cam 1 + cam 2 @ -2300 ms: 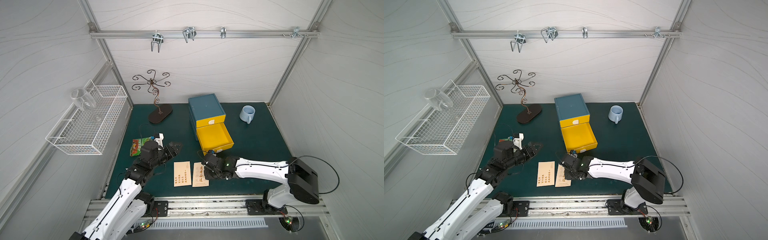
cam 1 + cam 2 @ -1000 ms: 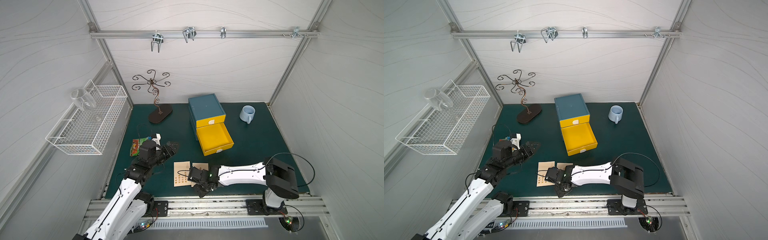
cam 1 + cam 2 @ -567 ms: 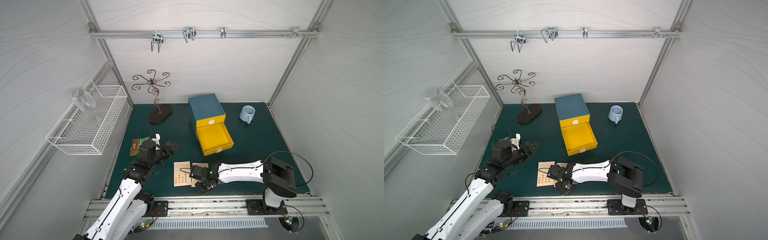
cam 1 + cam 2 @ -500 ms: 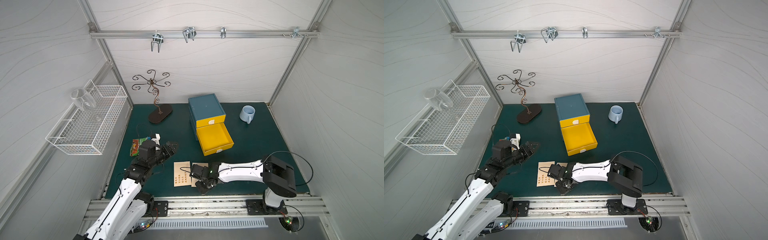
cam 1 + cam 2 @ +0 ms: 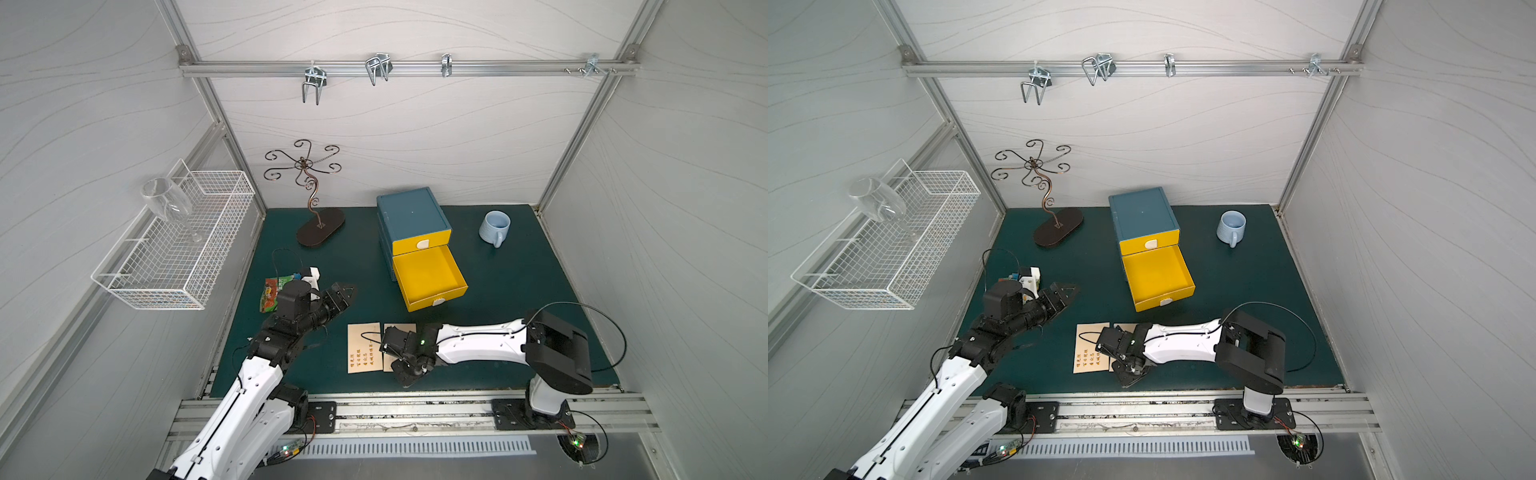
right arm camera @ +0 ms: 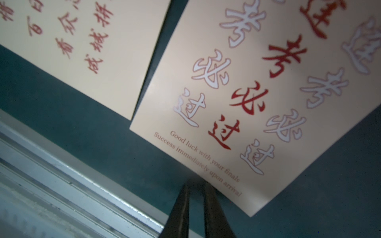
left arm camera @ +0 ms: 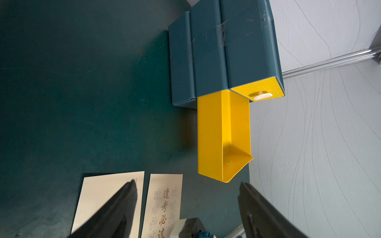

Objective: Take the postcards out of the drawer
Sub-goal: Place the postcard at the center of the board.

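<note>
Visibly cream postcards [image 6: 237, 68], red Chinese characters, flat side by side

At the back of your green mat [image 5: 519, 282] you have a scrolled metal stand [image 5: 321, 227] toward the left and a pale blue mug [image 5: 493, 227] toward the right, well apart. A green-and-red snack packet [image 5: 270, 294] lies near the mat's left edge, partly hidden. On the left wall a white wire basket [image 5: 158, 286] holds a tilted wine glass [image 5: 166, 203], and metal hooks [image 5: 312, 85] hang from the rail [image 5: 498, 68] above.
</note>
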Motion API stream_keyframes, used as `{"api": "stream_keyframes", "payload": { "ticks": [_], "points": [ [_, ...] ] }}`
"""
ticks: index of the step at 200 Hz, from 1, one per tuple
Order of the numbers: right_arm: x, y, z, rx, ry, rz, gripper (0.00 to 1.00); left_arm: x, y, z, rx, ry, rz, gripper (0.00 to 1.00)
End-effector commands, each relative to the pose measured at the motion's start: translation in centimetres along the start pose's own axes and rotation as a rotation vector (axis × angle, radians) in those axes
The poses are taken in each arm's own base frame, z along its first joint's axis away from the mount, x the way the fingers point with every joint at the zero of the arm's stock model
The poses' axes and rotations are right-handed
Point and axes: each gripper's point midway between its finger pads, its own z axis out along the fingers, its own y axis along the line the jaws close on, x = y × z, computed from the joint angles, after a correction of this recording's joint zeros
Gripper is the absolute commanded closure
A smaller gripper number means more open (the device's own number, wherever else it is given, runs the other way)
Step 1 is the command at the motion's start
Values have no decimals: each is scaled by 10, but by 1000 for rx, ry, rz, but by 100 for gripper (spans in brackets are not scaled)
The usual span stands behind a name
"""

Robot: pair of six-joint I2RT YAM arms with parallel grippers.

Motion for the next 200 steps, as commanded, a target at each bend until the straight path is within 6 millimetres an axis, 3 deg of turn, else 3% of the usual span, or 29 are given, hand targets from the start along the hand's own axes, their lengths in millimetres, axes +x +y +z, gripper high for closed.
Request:
{"api": "stream_keyframes", "payload": {
  "ticks": [1,77,123,168,200],
  "points": [
    [6,-20,-3,75,10,28,82,-12,-16,-7,42,-42,30,18],
    [5,-22,-6,76,2,29,82,-13,-16,-8,43,-46,28,17],
    [-8,-7,-27,46,-61,-19,82,-19,-22,-9,52,-58,38,17],
    [-26,5,-69,5,-147,-38,81,-30,-36,-9,66,-71,66,17],
    [-42,17,-134,-94,-291,-38,80,-49,-59,-7,92,-84,112,17]
  ]
}}
